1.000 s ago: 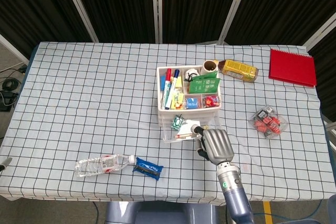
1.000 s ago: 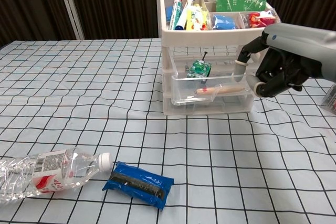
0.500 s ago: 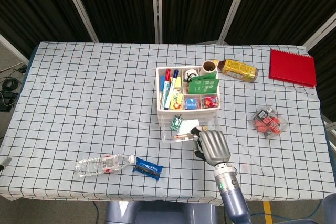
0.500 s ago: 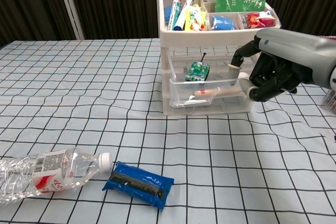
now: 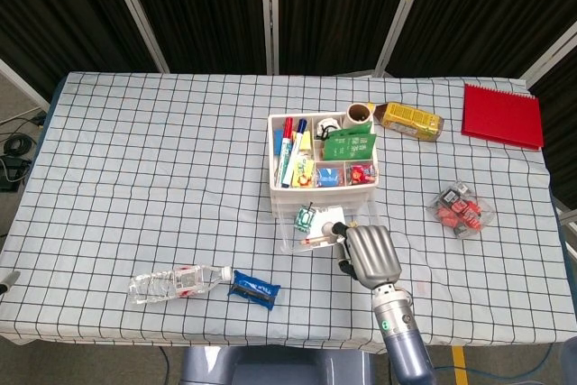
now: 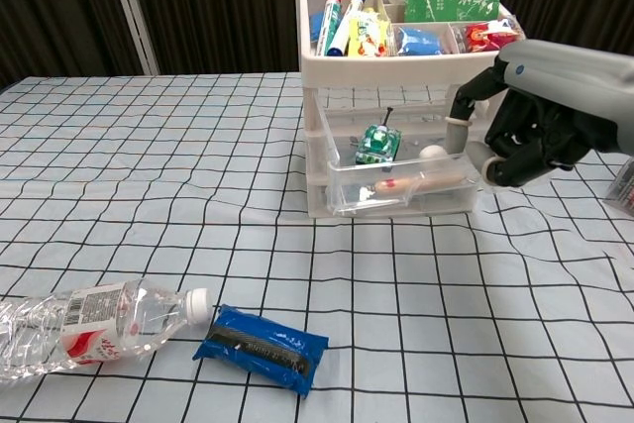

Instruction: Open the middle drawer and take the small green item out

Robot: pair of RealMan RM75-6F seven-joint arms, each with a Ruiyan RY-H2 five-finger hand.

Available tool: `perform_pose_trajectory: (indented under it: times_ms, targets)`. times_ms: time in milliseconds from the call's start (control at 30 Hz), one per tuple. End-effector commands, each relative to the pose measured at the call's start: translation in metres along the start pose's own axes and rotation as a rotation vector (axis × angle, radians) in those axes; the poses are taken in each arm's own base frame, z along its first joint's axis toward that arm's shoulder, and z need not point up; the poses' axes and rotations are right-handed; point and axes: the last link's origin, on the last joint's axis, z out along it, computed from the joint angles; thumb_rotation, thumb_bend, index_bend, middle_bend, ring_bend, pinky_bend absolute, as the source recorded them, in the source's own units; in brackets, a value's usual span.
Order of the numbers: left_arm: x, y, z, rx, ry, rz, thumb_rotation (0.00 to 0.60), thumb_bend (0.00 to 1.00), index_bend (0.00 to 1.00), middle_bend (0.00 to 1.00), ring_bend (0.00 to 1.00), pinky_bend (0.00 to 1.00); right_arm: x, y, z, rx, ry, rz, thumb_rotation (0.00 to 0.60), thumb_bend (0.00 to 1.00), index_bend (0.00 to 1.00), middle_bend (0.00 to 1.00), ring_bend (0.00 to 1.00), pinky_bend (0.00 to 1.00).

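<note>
While the right hand (image 6: 525, 141) grips the middle drawer (image 6: 401, 185), its fingers (image 6: 458, 126) curl over the drawer's front corner. The small green item (image 6: 377, 144) lies inside.

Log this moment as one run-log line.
stage: drawer opening | right hand: grips middle drawer front right corner | drawer: pulled out | small green item: inside drawer, untouched | left hand: fingertip in view at left edge

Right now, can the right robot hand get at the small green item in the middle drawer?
Probably yes: the middle drawer is pulled out, leaving the small green item uncovered, though the right robot hand grips the drawer's front corner.
</note>
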Motion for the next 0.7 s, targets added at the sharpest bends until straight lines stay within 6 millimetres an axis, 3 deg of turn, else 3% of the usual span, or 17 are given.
perform_pose_trajectory:
  times_ms: [33, 500, 700]
  targets:
    - [0.0001, -0.0003, 0.0, 0.001, 0.0, 0.0, 0.6, 0.05, 0.0, 0.0, 0.0, 0.0, 0.0008, 0.0008, -0.0015, -0.001, -0.001, -0.001, 0.6, 0.5, 0.53, 0.91, 0.89, 0.75]
    - [0.0004, -0.0005, 0.0001, 0.001, 0.0, -0.001, 0.6, 0.05, 0.0, 0.0, 0.0, 0.0, 0.0037, 0.0027, -0.0058, -0.003, -0.003, -0.007, 0.6, 0.5, 0.53, 0.91, 0.89, 0.75]
    - [0.0006, -0.0008, 0.0002, 0.003, 0.002, -0.001, 0.6, 0.05, 0.0, 0.0, 0.0, 0.0, 0.0093, -0.0053, -0.0069, 0.03, 0.025, 0.008, 0.6, 0.46, 0.46, 0.91, 0.89, 0.75]
